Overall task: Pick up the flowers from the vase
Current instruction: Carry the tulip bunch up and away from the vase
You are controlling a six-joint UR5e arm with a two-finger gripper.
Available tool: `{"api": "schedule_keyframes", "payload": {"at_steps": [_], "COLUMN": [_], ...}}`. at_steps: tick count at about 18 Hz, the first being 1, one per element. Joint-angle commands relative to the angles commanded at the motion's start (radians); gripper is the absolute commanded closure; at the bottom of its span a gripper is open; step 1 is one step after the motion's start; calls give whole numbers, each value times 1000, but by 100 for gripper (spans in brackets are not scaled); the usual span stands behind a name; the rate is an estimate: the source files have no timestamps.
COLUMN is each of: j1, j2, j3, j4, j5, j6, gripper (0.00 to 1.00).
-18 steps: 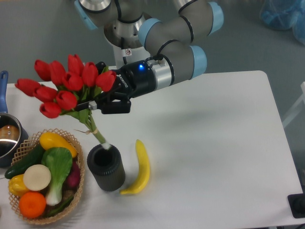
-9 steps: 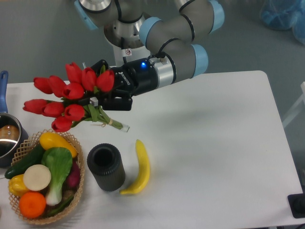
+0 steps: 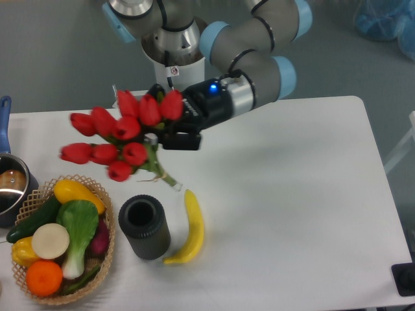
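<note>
Red tulip heads of the flowers point(image 3: 120, 136) are held left of centre by their stems in the closed claw point(image 3: 162, 139), clear of the vase point(image 3: 144, 227) standing empty-mouthed on the table point(image 3: 292, 194) at lower left, so the pick is judged essentially done.

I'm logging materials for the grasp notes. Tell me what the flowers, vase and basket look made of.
Flowers: likely artificial, fabric or plastic; the red heads are uniform and matte.
Vase: dark matte cylinder with a thick rim, possibly rubber or plastic; unclear.
Basket: woven wicker, tan, with an open lattice rim.
</note>
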Motion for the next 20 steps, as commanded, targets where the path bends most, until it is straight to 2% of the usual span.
{"api": "schedule_keyframes", "payload": {"at_steps": [10,14,20], "j1": [137,164,164], "j2": [-9,-29,-32], "j3": [-12,-6,-5], "j4": [2,5,9], "j5": [9,37,46], "j6": [-29,-31,-28], "gripper": [67,67,67]}}
